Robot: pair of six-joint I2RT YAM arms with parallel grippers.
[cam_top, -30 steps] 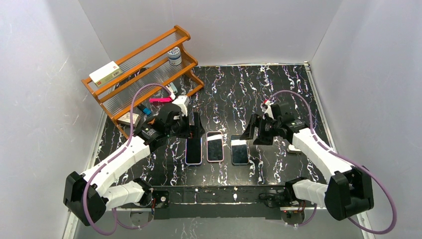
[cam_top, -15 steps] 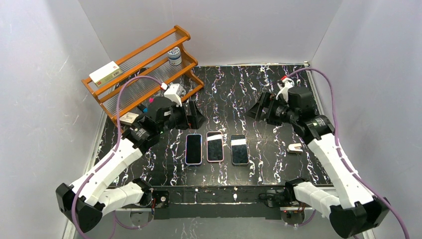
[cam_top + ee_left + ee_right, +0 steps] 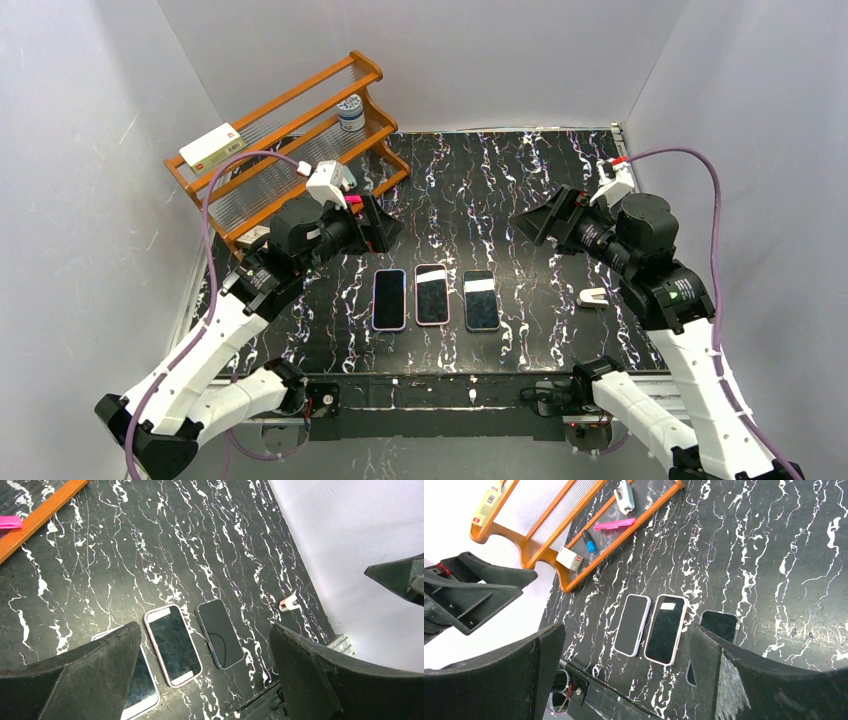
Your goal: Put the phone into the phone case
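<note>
Three phones lie side by side, screens up, near the table's front edge. Each has a case rim round it: lavender (image 3: 389, 299), pink (image 3: 432, 294) and dark blue (image 3: 481, 300). My left gripper (image 3: 377, 222) hangs open above and behind the lavender one, holding nothing. My right gripper (image 3: 540, 222) hangs open above and to the right of the dark one, also empty. In the left wrist view the pink phone (image 3: 172, 645) and dark phone (image 3: 220, 632) show between the fingers. In the right wrist view the lavender phone (image 3: 632, 624) and pink phone (image 3: 666, 628) show; the dark phone (image 3: 720, 625) is partly hidden.
An orange wooden rack (image 3: 290, 140) with small items stands at the back left, close behind my left gripper. A small white object (image 3: 593, 297) lies to the right of the phones. White walls enclose the black marbled table (image 3: 470, 180).
Both arms have risen and drawn back from the phones, the left toward the rack, the right up and rightward. The right gripper's jaws have spread wider.
</note>
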